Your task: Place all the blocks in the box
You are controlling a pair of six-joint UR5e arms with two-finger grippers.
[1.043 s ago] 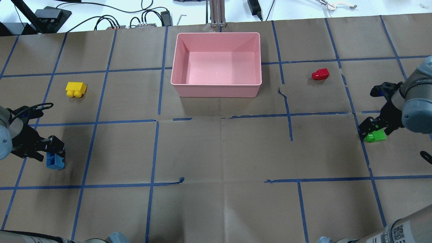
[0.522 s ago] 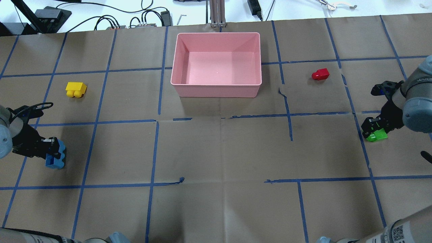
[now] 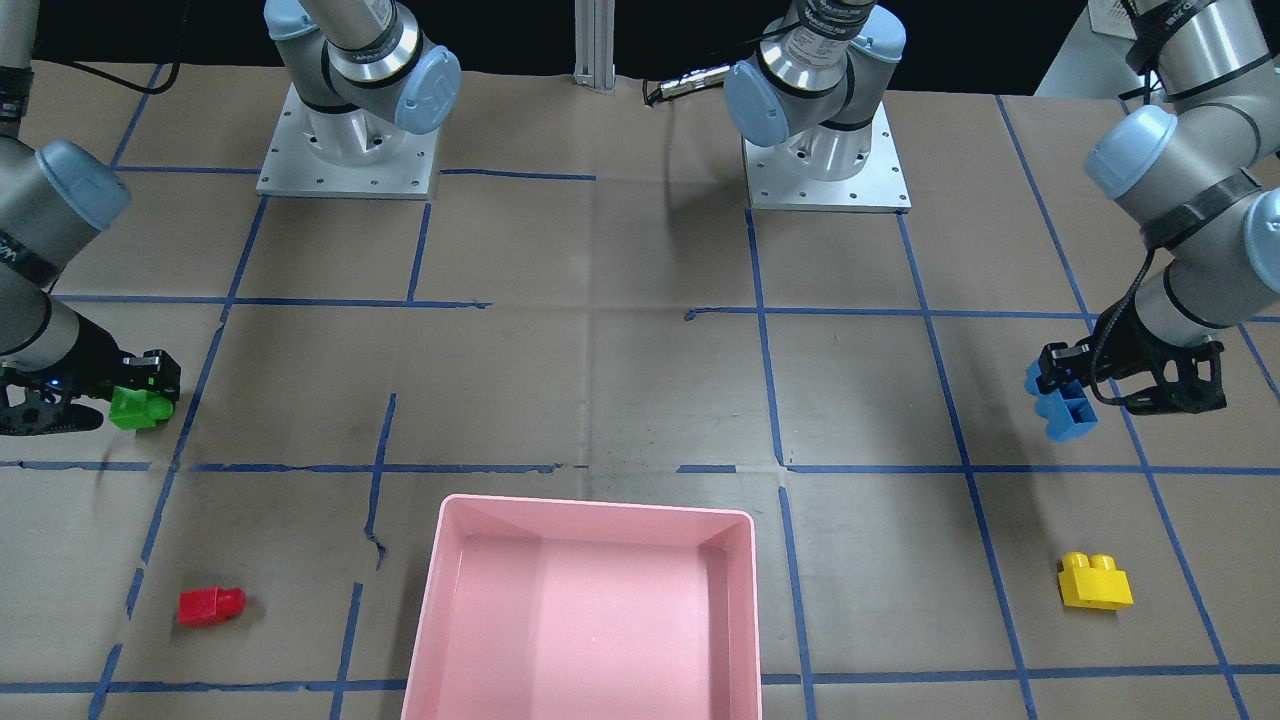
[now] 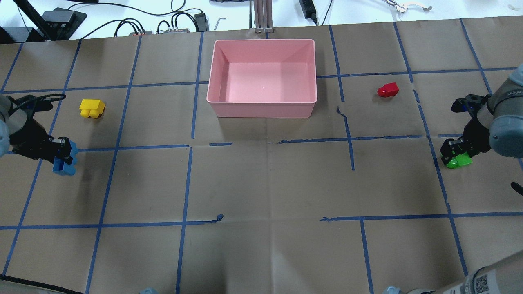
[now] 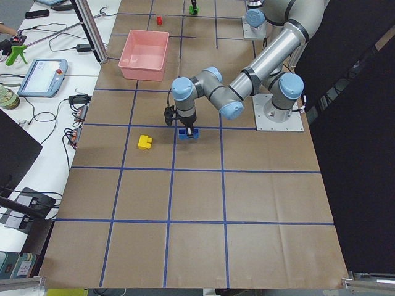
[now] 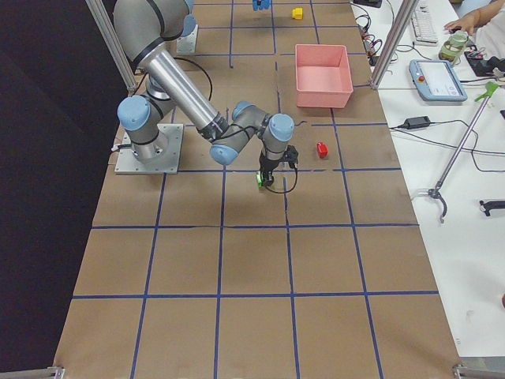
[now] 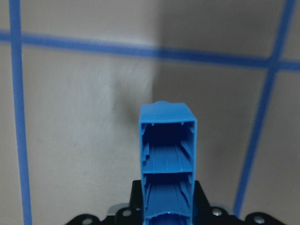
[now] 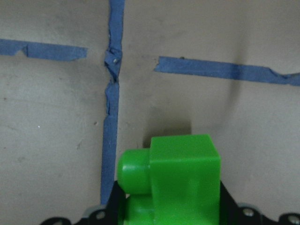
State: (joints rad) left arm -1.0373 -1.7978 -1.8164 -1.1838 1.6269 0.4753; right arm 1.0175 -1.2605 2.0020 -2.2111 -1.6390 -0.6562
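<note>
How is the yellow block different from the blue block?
The yellow block lies loose on the table; the blue block is gripped by the left pincer. The blue block is longer than the yellow block. Both are studded bricks, outside the pink box.

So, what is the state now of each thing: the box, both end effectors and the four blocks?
box, empty.
left end effector, shut on blue block.
right end effector, shut on green block.
blue block, held.
green block, held.
yellow block, loose, outside box.
red block, loose, outside box.
</note>
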